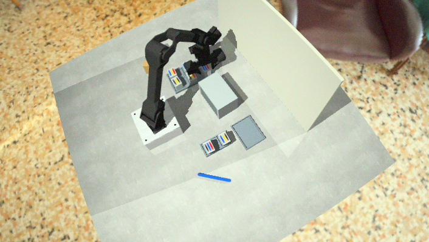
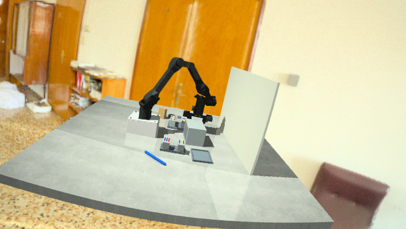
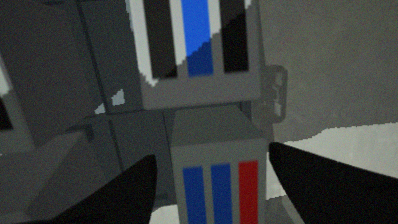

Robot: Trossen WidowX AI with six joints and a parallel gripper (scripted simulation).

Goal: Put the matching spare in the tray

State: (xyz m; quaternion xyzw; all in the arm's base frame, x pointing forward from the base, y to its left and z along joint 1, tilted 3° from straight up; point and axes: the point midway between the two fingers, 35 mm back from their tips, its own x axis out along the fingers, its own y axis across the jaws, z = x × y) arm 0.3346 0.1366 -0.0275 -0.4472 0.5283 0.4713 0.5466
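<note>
My gripper (image 3: pixel 213 156) (image 1: pixel 203 62) (image 2: pixel 198 116) is open. It hangs low over the back rack of spares (image 1: pixel 177 81), with one finger on each side of a grey spare (image 3: pixel 220 192) with blue, blue and red stripes. The fingers do not touch it. Just beyond it in the wrist view sits a spare (image 3: pixel 197 45) with black, blue and black stripes. The grey mounted unit (image 1: pixel 218 94) (image 2: pixel 195 132) stands in front of the rack. The flat grey tray (image 1: pixel 248 132) (image 2: pixel 201 155) lies empty nearer the front.
A second small rack (image 1: pixel 216 143) (image 2: pixel 172 145) with two striped spares sits beside the tray. A blue pen (image 1: pixel 214 177) (image 2: pixel 155 157) lies in front. A tall pale wall panel (image 1: pixel 273 55) (image 2: pixel 247 115) stands to the right. A brown block (image 1: pixel 146 67) stands behind the arm.
</note>
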